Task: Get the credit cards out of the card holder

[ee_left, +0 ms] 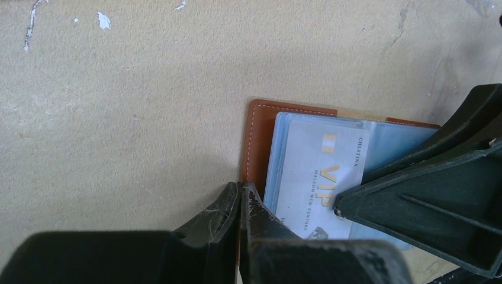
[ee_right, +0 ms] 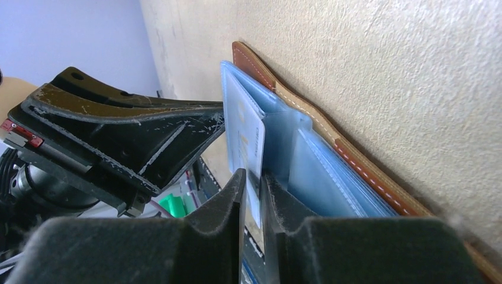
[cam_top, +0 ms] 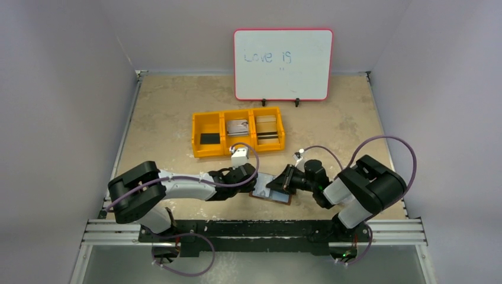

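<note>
**Setting.** Beige desk, scuffed and flecked, enclosed by pale walls. A whiteboard with faint writing is stood at the far edge.

**Item 1: card holder.** Brown leather with pale stitching, laid open and flat at the near centre of the desk, between the two arms. Its clear sleeves are fanned upward.

**Item 2: white card.** It bears "VIP" lettering, is lodged among the sleeves and is raised at one edge. How much of it is seated in its sleeve cannot be told.

**Item 3: right tool.** The jaws are drawn nearly together, with the edge of the white card pinched between them.

**Item 4: left tool.** The jaws are nearly closed and the leather edge of the card holder is held. The tips are closed on the leather border of the card holder, just beside the sleeves.

**Item 5: yellow bin.** Three compartments, set well behind the card holder. A black card, a grey card and a striped beige card are lodged one to a compartment.

**Hazards, as judged.**
- Only a thin margin of the card is gripped, so it may slip out under pull.
- Sleeve film may be caught together with the card, in which case the whole holder would be dragged or lifted.
- The holder is pinned only at its rim. If the left tips slide off the leather, restraint is lost.
- A pull made at an angle to the sleeve mouth may bend the card or jam it.
- The two tools are set very close together, so contact between them is possible.
</note>
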